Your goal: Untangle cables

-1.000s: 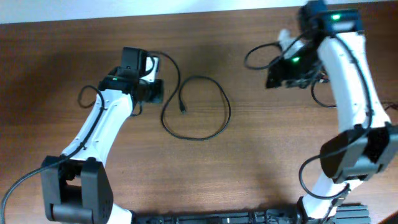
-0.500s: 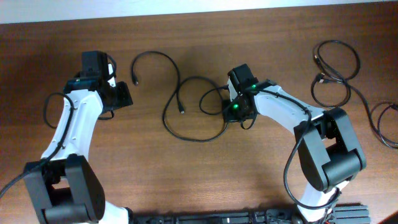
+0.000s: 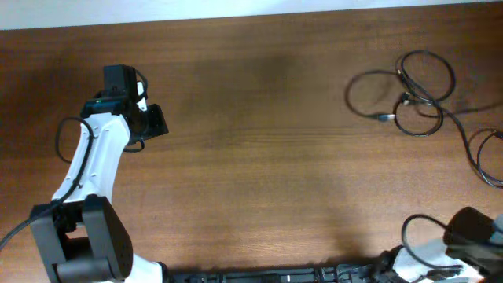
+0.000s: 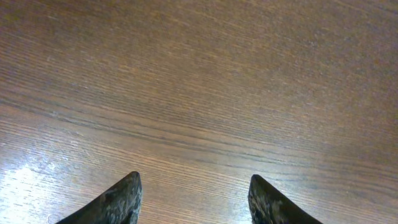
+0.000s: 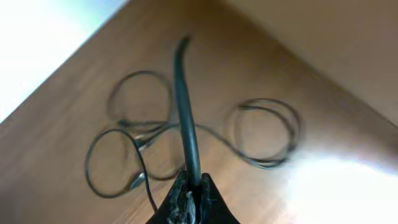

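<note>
Several thin black cables (image 3: 405, 98) lie in overlapping loops at the table's far right; the right wrist view shows the same loops (image 5: 144, 143) spread on the wood. My right gripper (image 5: 193, 185) is shut on one black cable (image 5: 185, 106), which rises straight from the jaws toward the loops. Overhead, only part of the right arm (image 3: 470, 229) shows, at the bottom right corner. My left gripper (image 3: 156, 123) hangs over bare wood at the far left. In its wrist view the left gripper (image 4: 193, 183) is open and holds nothing.
Another black cable (image 3: 475, 153) curls at the right edge of the table. The pale far edge of the table (image 3: 236, 9) runs along the top of the overhead view.
The cable loops that lay mid-table no longer show there; loops now lie at the far right. The right arm has left the table's middle for the bottom right corner. The left arm has moved further left.
</note>
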Controlling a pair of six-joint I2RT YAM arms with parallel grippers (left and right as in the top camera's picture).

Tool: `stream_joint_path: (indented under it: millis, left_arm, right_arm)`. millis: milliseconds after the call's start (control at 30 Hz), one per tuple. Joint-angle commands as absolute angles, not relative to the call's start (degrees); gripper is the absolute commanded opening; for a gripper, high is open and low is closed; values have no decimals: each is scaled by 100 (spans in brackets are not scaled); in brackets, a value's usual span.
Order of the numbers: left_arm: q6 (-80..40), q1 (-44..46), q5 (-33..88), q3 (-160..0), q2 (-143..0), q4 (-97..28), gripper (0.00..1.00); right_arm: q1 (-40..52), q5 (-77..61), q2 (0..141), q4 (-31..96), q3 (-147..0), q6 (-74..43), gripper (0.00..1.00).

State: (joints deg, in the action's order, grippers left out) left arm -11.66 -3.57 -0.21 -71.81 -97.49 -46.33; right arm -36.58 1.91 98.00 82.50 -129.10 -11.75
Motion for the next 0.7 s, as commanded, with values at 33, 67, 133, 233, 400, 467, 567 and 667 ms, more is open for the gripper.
stream_joint_path:
  millis: [33,67,133,233,400,467,567,667]
  left_arm:
    - [-1221,-364,27,-7216,-9673,-4639,55]
    - [-1221,-364,27,-7216,-9673,-4639,55]
    - [-1219,-364,69,-7216,-9673,-4633,57]
    - [-1140,-364,342,-7260,-9618,-4329,65]
    - [121,-19,2191,-7395,-9133,-3030,75]
    - [244,224,1369,-7395,-9126,-3452,76]
    - [-130,305,169,-7395,-9126,-5137,94]
    - [-395,154,172,-7395,-9124,-6549,92]
  right_arm:
    - [-4268,709,9789,8274,-12921,-1706,4]
    - [-4283,591,9789,8239,-12921,-1704,4]
    - [-4272,-5,9789,8097,-12921,-1697,14]
    - [-4239,-2808,9789,8068,-12921,-668,72]
    - [-2641,-2943,9815,8521,-12916,683,72]
    - [-1774,-1682,9939,8906,-12899,683,72]
    - [-805,-917,10180,9380,-12420,659,72]
    - [-676,-923,10123,9734,-11384,506,72]
